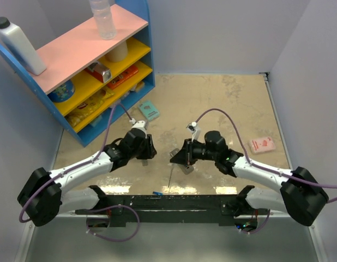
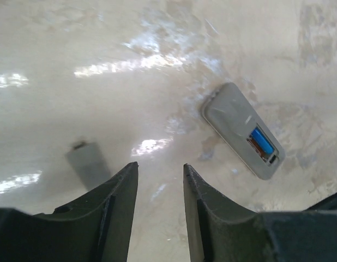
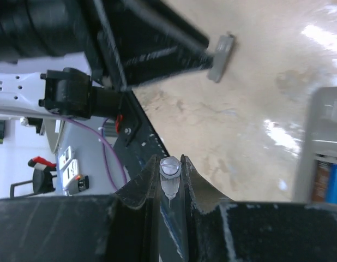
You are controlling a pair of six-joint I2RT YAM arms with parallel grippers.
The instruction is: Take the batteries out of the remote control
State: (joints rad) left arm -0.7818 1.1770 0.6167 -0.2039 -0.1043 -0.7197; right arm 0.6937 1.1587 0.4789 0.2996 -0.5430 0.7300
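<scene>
The grey remote control (image 2: 234,123) lies slantwise on the table, its compartment uncovered, with one blue battery (image 2: 261,142) inside. It lies ahead and to the right of my left gripper (image 2: 160,164), which is open and empty. My right gripper (image 3: 170,158) is shut on a thin grey stick (image 3: 171,172) with a slotted head. The remote (image 3: 324,125) and its battery (image 3: 335,183) touch that view's right edge. From above, the remote (image 1: 175,153) peeks out from under the right gripper (image 1: 178,158). Another blue battery (image 1: 156,193) lies by the base bar.
A loose grey cover piece (image 2: 86,161) lies left of my left fingers, seen also as the cover piece (image 3: 220,50). A teal flat box (image 1: 149,111) and a blue shelf unit (image 1: 97,71) stand at the back left. A pink packet (image 1: 262,144) lies right.
</scene>
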